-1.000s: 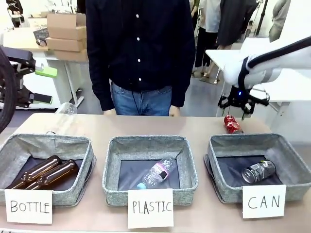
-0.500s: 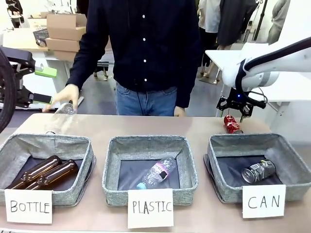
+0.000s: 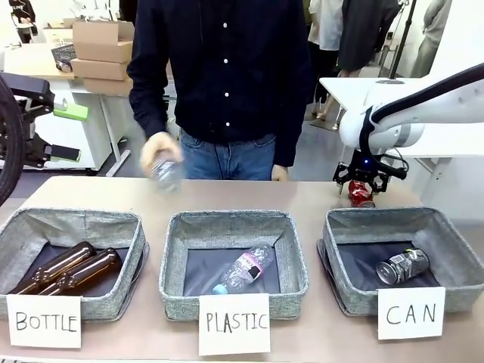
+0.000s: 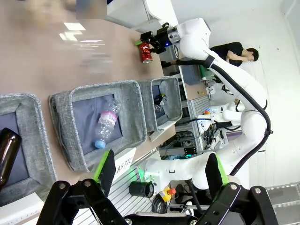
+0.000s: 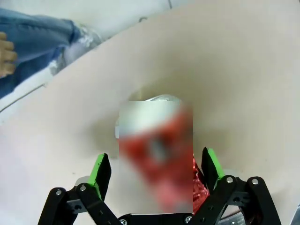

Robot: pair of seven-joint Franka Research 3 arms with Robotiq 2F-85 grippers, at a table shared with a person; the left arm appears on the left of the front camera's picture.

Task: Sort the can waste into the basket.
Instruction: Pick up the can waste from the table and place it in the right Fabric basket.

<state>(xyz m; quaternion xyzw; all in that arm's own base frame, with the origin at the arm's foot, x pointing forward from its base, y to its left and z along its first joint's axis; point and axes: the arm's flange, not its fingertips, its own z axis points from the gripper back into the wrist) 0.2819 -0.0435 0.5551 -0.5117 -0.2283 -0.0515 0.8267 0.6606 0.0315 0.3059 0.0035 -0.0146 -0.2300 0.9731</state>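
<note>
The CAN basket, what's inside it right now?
One dark grey can lies on its side on the CAN basket's dark lining. The near wall and sign hide the front floor.

Right claw (image 3: 362, 184) agape, low; left claw (image 4: 159, 171) agape.

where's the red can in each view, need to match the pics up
Front view: red can on the table at right, behind the CAN basket, under the open right gripper.
Left wrist view: red can at top centre, beside the right gripper, beyond the CAN basket.
Right wrist view: red can, partly blurred, centre, between the open green pads.
Shared landmark: the right gripper over the can.
</note>
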